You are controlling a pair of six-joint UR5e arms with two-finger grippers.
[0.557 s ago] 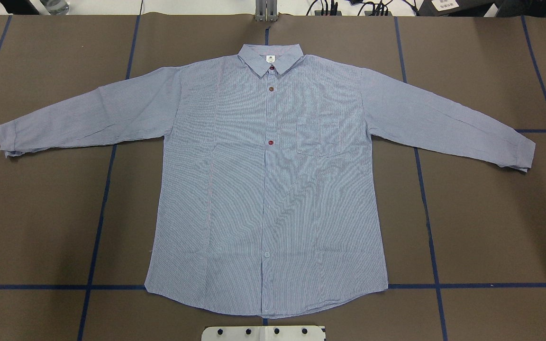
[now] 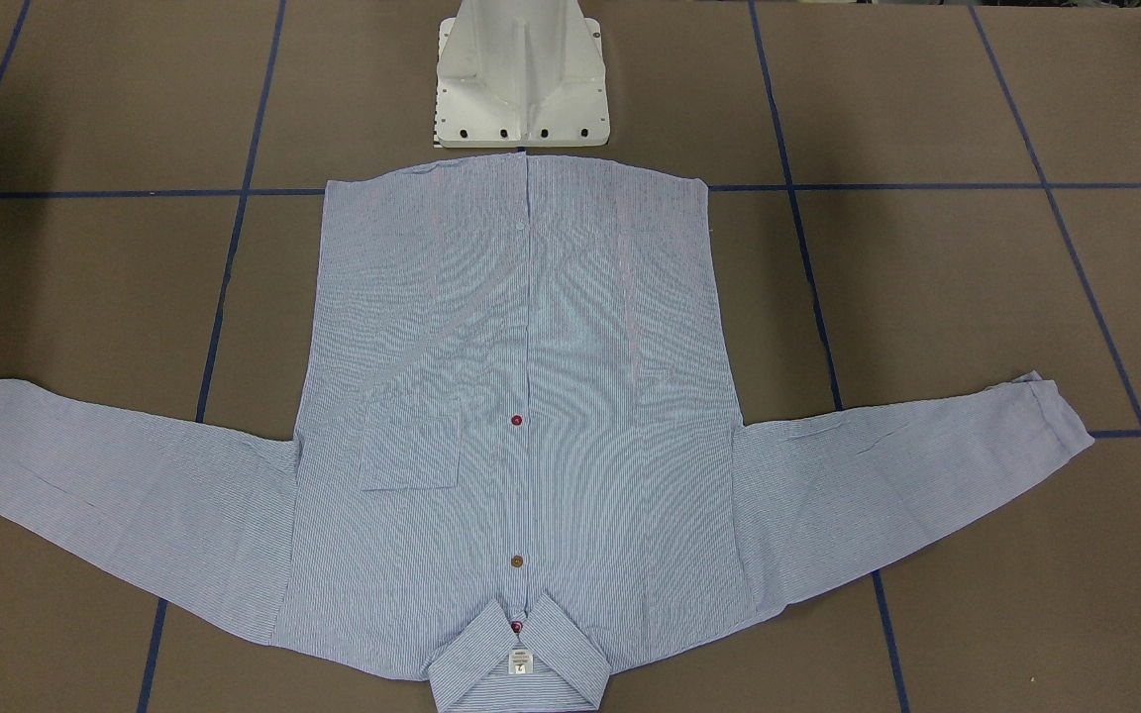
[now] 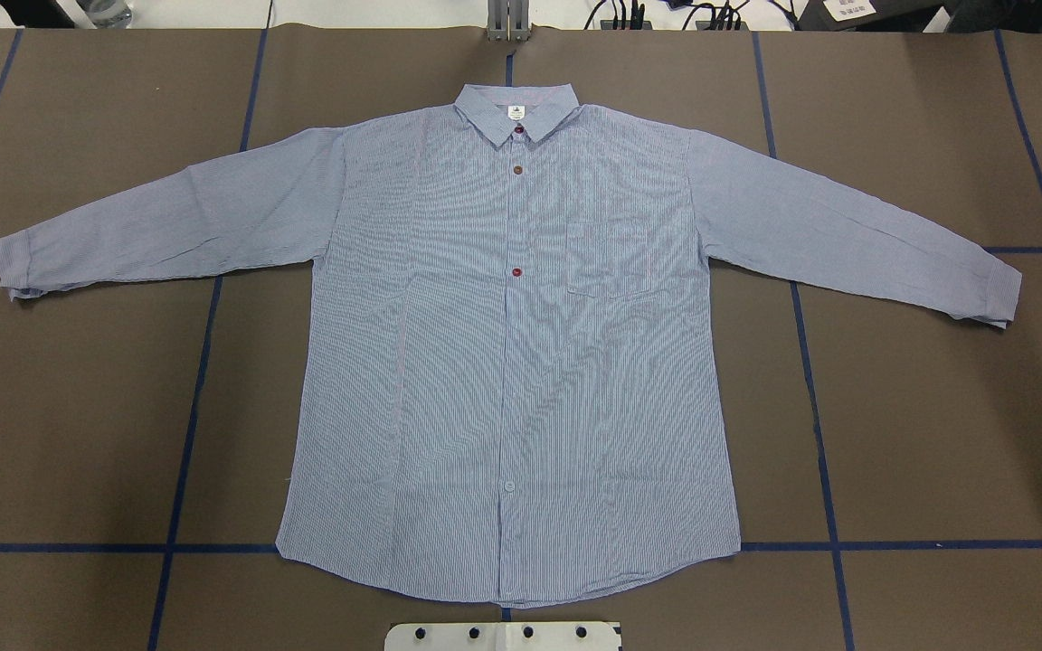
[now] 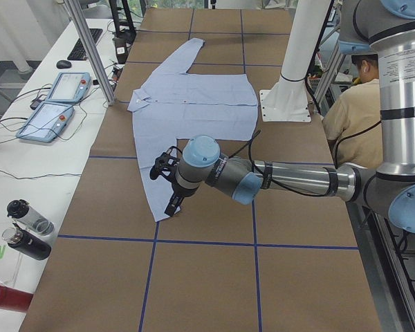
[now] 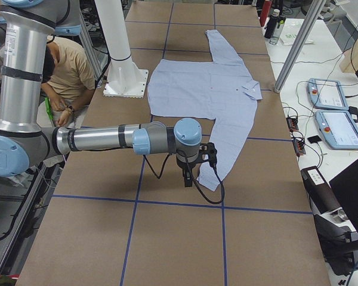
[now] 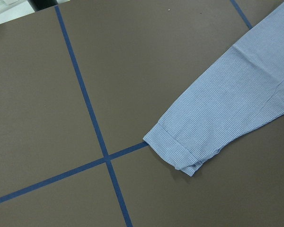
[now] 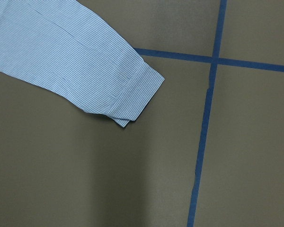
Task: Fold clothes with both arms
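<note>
The light blue striped shirt [image 3: 512, 362] lies flat and face up on the brown table, buttoned, with both sleeves spread out. It also shows in the front view [image 2: 521, 327] and both side views [image 4: 194, 104] [image 5: 203, 83]. My left gripper [image 4: 174, 205] hangs over the near sleeve's cuff [image 6: 180, 149]. My right gripper [image 5: 187, 179] hangs beside the other sleeve's cuff [image 7: 132, 99]. Both grippers show only in the side views, so I cannot tell whether they are open or shut. No fingers show in the wrist views.
The white pedestal base [image 2: 521, 89] stands at the shirt's hem. Blue tape lines [image 3: 186, 434] cross the table. Teach pendants [image 4: 55, 97] and bottles [image 4: 28, 228] lie on a side bench. A seated operator [image 5: 65, 65] is behind the pedestal.
</note>
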